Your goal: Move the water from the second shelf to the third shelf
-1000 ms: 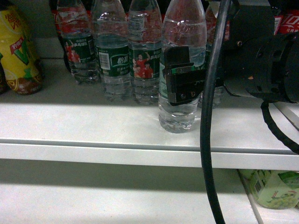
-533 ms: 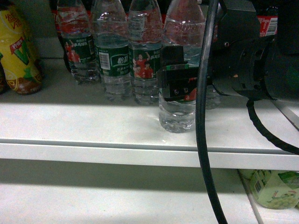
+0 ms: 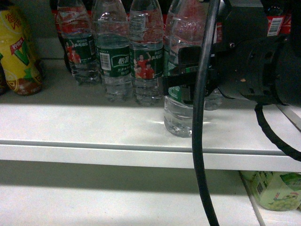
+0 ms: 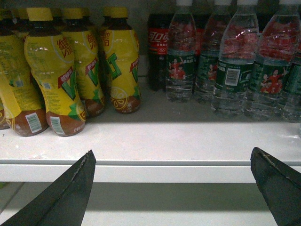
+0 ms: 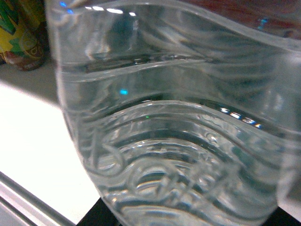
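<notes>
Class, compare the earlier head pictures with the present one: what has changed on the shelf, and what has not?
The right end effector has closed in around the front water bottle, which has shifted slightly right and toward the shelf edge, still standing. The row of bottles behind and the yellow bottle stayed put.

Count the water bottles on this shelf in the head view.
6 water bottles: three standing left, one in the right gripper, two partly behind it; the arm may hide more.

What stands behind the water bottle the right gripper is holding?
Behind the water bottle, held by the right gripper, a red-labelled bottle peeks out; the arm hides the rest.
</notes>
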